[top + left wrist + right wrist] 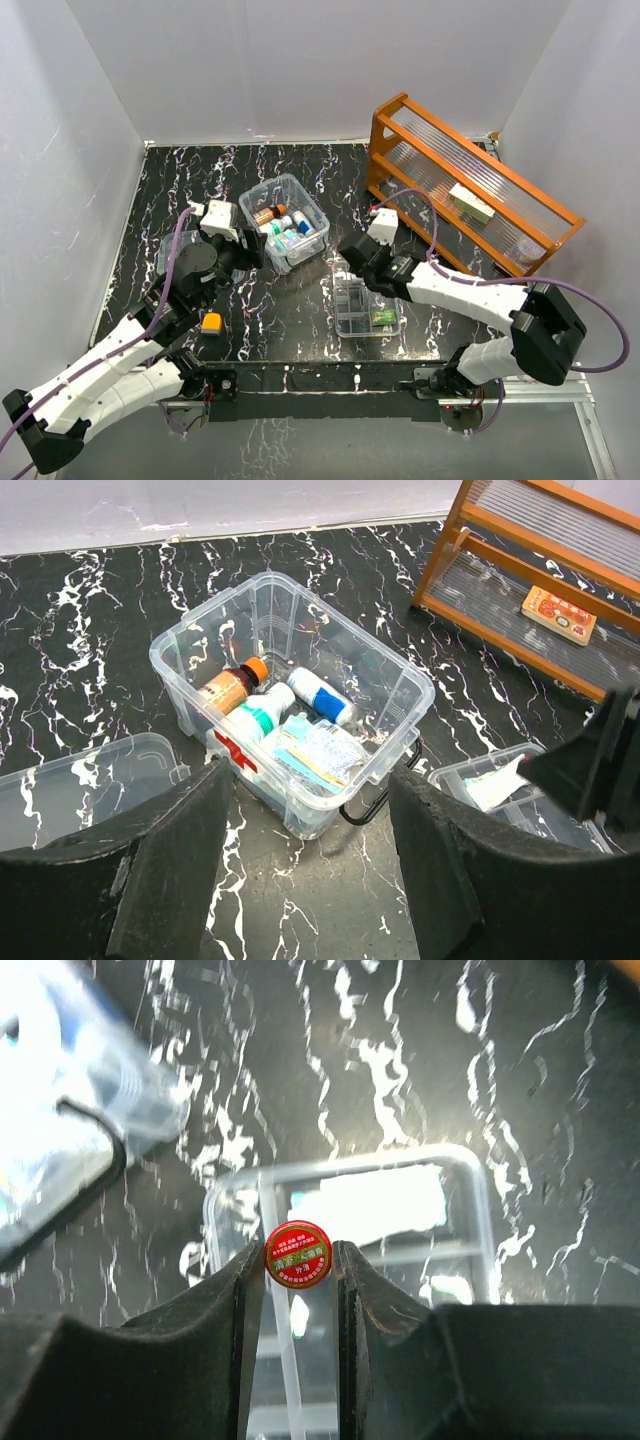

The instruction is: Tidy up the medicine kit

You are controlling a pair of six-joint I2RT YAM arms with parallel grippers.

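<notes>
Placement of a small item into the tray looks like the step in hand. The right claw [297, 1256] is clenched on a round red tin [297, 1253], pinched by its edge between both fingers, and hangs over the clear tray [478, 1210], whose end cells show below the tin.

By my reading, the next move calls for lowering over one free cell and letting go. The tin is held with its round face up, but it should be lined up with a cell and not a divider, or it may come to rest tilted.

The left claw [308, 780] is released and holds nothing. It faces the kit box [285, 222] from the box's 8 o'clock.

The kit box stands near the middle of the tabletop [300, 170], uncovered, with a red cross [235, 748] on its near wall. Inside lie:
- a brown bottle [228, 688] with an orange cap
- a white bottle [262, 715] with a green label
- a white bottle with a blue label [320, 695]
- a pile of flat sachets [320, 755]

The lid [70, 785] lies on the tabletop at the box's 9 o'clock, partly under the left arm. The tray sits at the box's 5 o'clock, near it but apart. One cell holds a green packet [383, 317], and the other cells are too small to read.

An orange item [211, 322], too small to identify, sits on the tabletop at the box's 7 o'clock. The rack [470, 185] stands at 2 o'clock on the tabletop with a flat carton [471, 203] on its shelf.
</notes>
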